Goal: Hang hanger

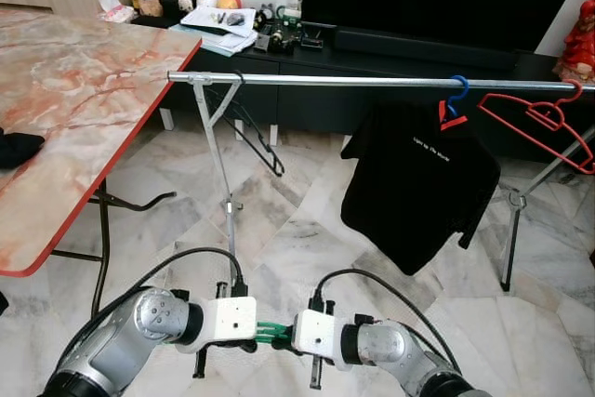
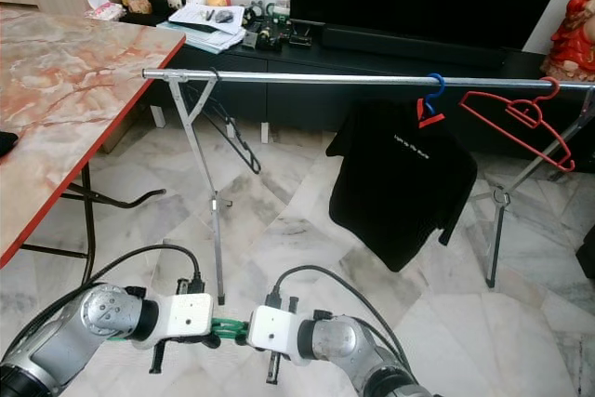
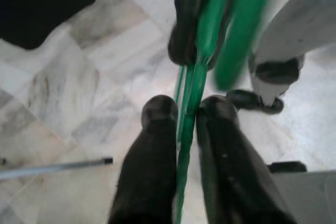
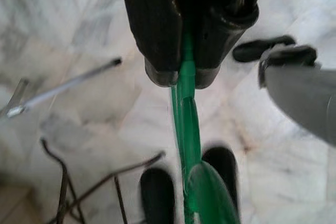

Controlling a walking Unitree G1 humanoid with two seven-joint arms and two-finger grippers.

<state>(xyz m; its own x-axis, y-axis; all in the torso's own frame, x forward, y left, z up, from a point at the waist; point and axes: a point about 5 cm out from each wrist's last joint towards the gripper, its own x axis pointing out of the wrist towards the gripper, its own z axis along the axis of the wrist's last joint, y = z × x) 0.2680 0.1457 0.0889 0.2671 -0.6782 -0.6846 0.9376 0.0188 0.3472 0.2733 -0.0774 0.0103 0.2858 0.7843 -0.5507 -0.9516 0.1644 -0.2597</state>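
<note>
Low in front, the right gripper is pinching one green hanger point(image 3: 190, 98): the wrist views are showing the left gripper point(image 3: 186, 111) open around it and right gripper point(image 4: 184, 74) clamped on it. Beyond, a black shirt point(image 1: 418, 183) and red hanger point(image 1: 544, 123) are hanging near the rail's point(image 1: 372, 82) right end.

— What colours show?
— A green hanger point(image 3: 190, 93) between black gripper fingers point(image 3: 152, 166); a black T-shirt point(image 1: 416, 183) on a blue hanger point(image 1: 455, 99), a red hanger point(image 1: 544, 123) beside it.
— And the surfaces?
— Pink-veined marble table point(image 1: 74, 99), red-edged; grey-white marble floor point(image 1: 307, 230).
</note>
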